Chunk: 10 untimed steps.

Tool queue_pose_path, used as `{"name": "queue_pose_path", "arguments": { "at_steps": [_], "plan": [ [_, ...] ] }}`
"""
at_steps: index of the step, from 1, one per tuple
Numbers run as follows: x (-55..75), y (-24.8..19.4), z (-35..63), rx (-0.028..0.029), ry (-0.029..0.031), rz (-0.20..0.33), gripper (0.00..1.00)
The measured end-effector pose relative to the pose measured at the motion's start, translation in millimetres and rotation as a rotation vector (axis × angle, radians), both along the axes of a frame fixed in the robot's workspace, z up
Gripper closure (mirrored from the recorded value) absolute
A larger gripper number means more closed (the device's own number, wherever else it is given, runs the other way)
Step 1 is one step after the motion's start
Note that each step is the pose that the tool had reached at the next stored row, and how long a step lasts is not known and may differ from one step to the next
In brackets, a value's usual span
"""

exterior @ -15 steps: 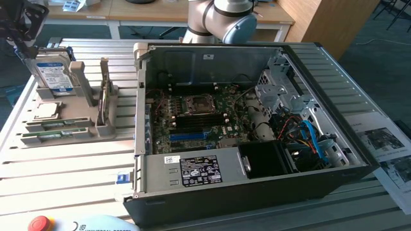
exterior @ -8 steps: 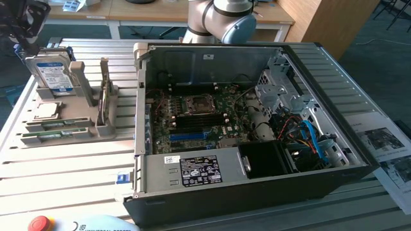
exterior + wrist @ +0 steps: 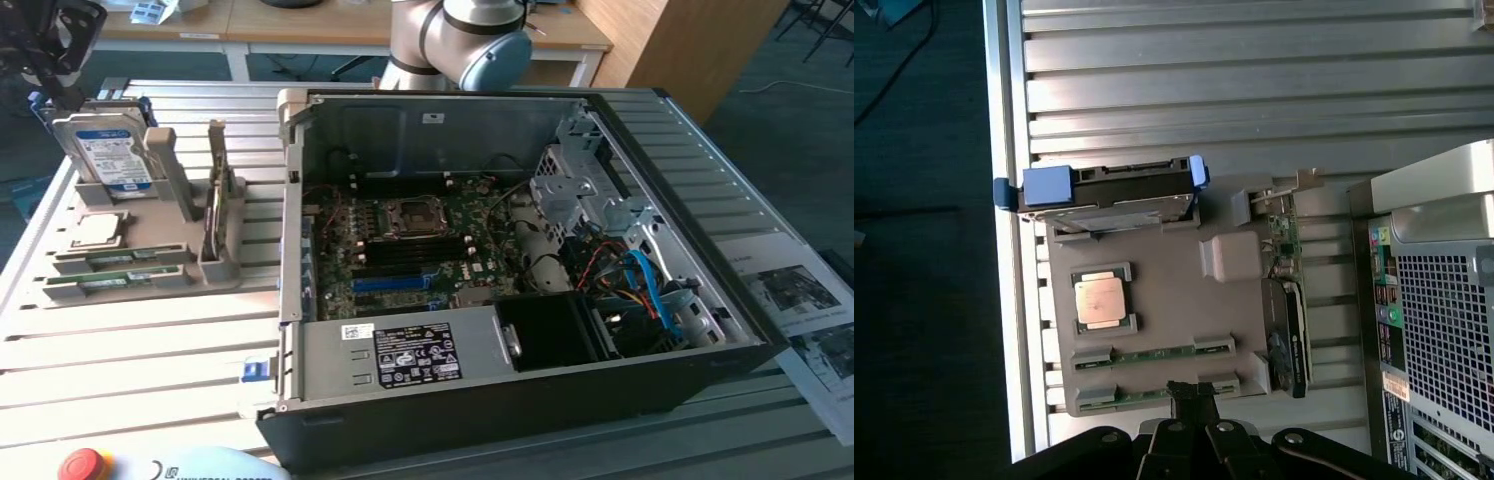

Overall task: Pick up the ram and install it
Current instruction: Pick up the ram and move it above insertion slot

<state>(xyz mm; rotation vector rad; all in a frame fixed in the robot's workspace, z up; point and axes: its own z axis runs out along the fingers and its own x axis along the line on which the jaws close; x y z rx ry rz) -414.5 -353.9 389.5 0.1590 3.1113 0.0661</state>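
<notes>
Two ram sticks, thin and green, lie side by side in the grey holder (image 3: 200, 275) on the exterior view's left: one ram (image 3: 118, 262) (image 3: 1154, 353) and a second ram (image 3: 114, 285) (image 3: 1144, 393) beside it. My gripper (image 3: 1194, 392) hangs above the holder, shut with nothing in it, its tips over the edge by the second stick. In the exterior view the gripper (image 3: 51, 60) is a dark shape high at the far left. The open computer case (image 3: 534, 380) shows the motherboard with its blue slots (image 3: 400, 283).
The holder also carries an upright hard drive (image 3: 110, 150) (image 3: 1109, 190), a square silver processor chip (image 3: 96, 230) (image 3: 1100, 300) and a card standing on edge (image 3: 216, 200) (image 3: 1286, 300). A red button (image 3: 83, 465) sits at the table's front; papers (image 3: 801, 300) lie on the exterior view's right.
</notes>
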Motion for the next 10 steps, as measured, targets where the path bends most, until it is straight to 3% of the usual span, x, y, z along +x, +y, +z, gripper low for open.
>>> {"name": "queue_pose_path", "arguments": {
  "at_steps": [10],
  "plan": [
    [0.0,0.0,0.0,0.0000,0.0001,0.000,0.89]
  ]
}}
